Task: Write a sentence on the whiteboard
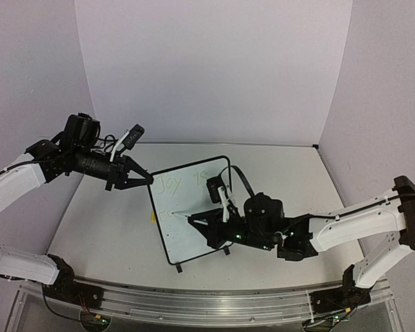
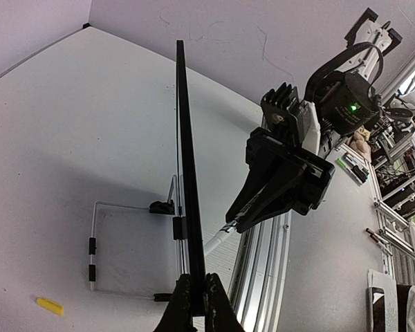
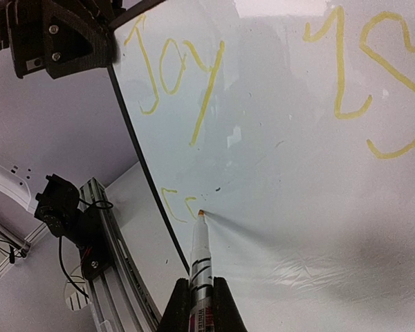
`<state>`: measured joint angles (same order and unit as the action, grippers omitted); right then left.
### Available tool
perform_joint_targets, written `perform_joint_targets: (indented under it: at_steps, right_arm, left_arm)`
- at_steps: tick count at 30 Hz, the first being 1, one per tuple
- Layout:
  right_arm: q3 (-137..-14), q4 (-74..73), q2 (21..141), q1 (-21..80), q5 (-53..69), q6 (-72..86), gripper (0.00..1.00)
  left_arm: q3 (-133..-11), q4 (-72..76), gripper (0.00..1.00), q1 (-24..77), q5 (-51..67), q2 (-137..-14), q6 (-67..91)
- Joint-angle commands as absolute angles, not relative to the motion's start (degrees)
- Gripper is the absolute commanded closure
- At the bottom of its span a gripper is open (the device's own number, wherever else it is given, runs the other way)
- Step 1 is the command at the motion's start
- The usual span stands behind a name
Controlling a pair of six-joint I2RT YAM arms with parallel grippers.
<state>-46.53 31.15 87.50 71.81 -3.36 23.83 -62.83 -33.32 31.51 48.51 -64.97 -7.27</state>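
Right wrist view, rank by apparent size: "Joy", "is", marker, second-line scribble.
1. "Joy" and "is": look about alike, so not ranked; "is" reaches the frame edge.
2. marker: long but thin, and close to the lens.
3. second-line scribble.

Soft, even overhead light. Glare patch high on the whiteboard (image 3: 297, 173), grey shading toward its lower right. Both wrist views bow at their edges.

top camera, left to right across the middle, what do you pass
left gripper → whiteboard → right arm's wrist; the right gripper and its pen overlap the whiteboard, so left out
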Motion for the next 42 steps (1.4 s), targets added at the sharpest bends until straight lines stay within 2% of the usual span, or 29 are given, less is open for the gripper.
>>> perform_joint_targets:
  at_steps: [1,20,34,42]
  right_arm:
    - [-49.49,31.52,87.01,71.82,-3.99,22.49,1.0]
    - [-49.99,32.03,87.74,71.81,-2.86,22.2,1.0]
    - [-44.06,32.28,81.41,71.81,-2.16,23.55,1.0]
    - [-45.55,32.34,83.28,71.81,-1.09,23.22,1.0]
  left_arm:
    - [-62.26,-32.72,1.0,31.82,50.62,-65.33,-7.24]
    - [-62.18,-32.81,1.0,31.82,50.3,-65.55,-7.25]
    - [-62.3,-33.01,1.0,31.83,49.91,-65.82,-7.28]
    - [-62.25,-33.06,1.0,31.81,49.89,-65.82,-7.3]
